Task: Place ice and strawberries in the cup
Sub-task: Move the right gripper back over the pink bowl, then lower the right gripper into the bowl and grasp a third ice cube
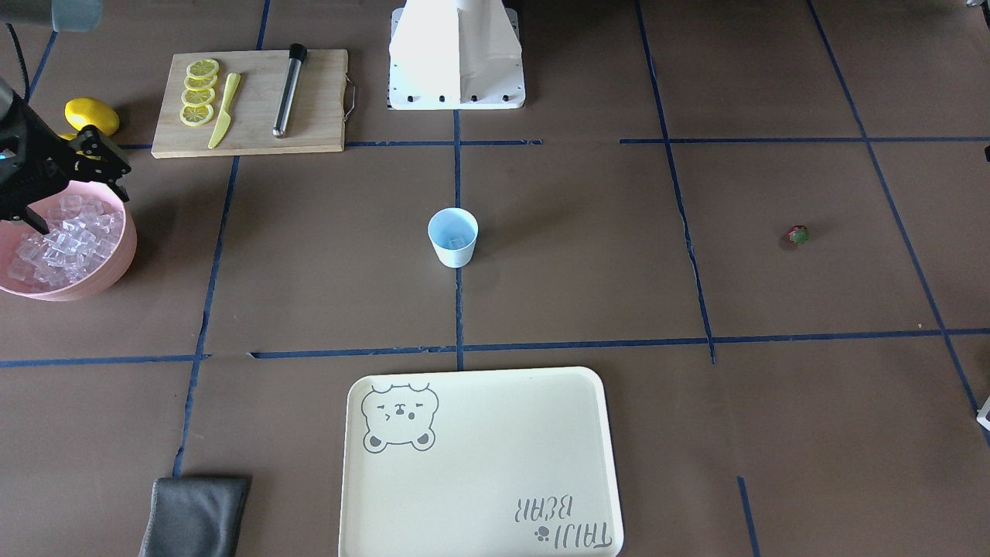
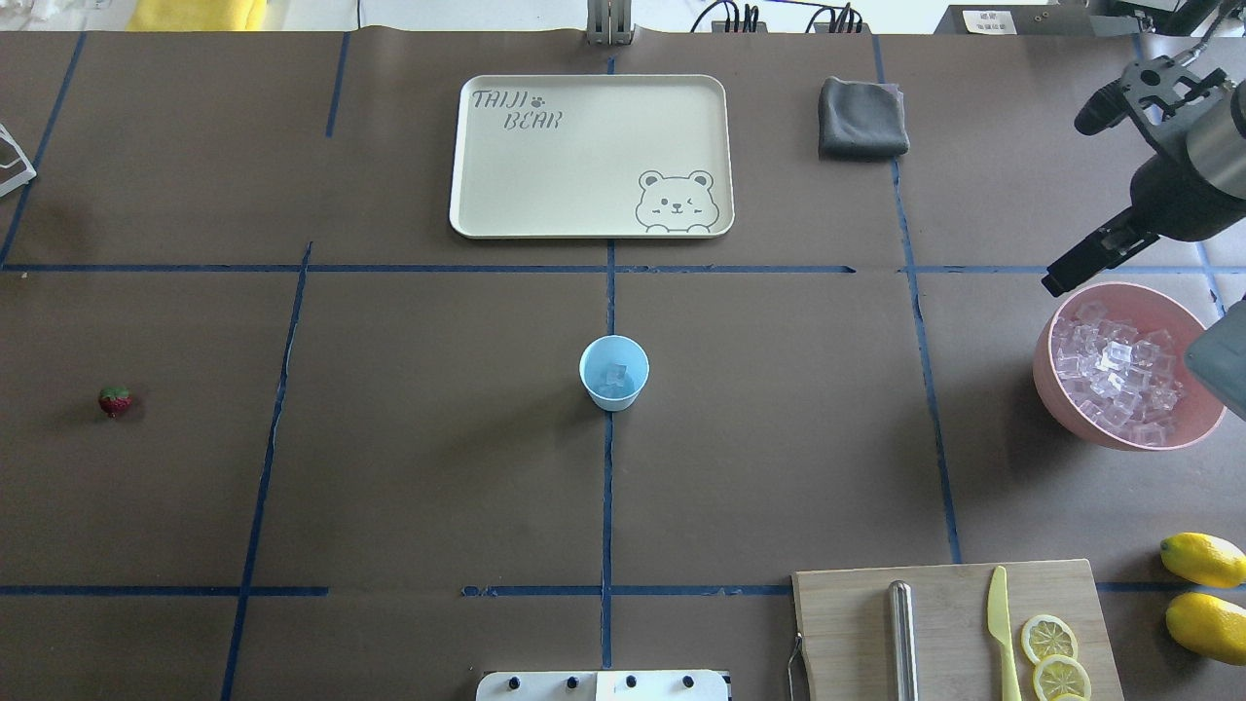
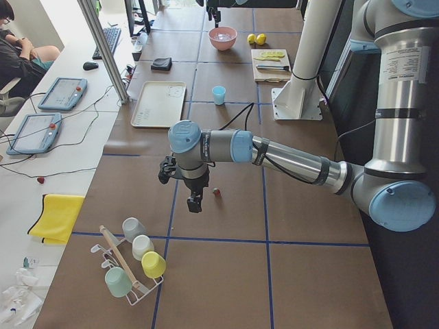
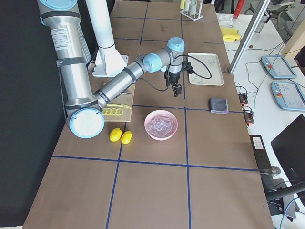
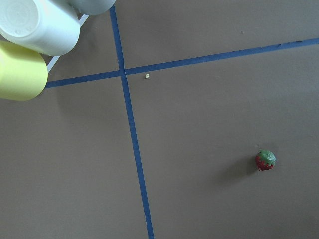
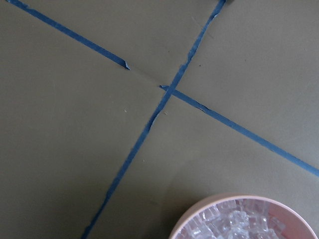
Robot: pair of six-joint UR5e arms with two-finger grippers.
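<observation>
- At mid-frame of the overhead view, the cup [image 2: 614, 372] stands upright on a blue tape line [image 2: 607, 487], with a few cubes of ice [image 2: 614, 378] in its bottom.
- The bowl [image 2: 1046, 370], at the right edge of that view, is heaped with more cubes.
- The strawberry [image 2: 115, 400] lies on the table [image 2: 389, 467] at the far left, well apart from the cup.
- The right gripper [image 2: 1074, 200] hangs by the bowl's upper-left rim. Its jaws are spread wide with nothing between them, and the lower fingertip is well above the rim.
- The left gripper [image 3: 194, 202] shows only in the left side view, pointing down above the table near the strawberry. I cannot tell whether its jaws are wide or narrow.
- The tray [image 2: 487, 195] sits at top centre, with a grey cloth [image 2: 861, 119] to its right.
- The board [image 2: 954, 604], at lower right, carries a rod [image 2: 902, 638], a knife [image 2: 1001, 623] and lemon slices [image 2: 1048, 638].
- Two lemons [image 2: 1204, 558] lie just right of the board.
</observation>
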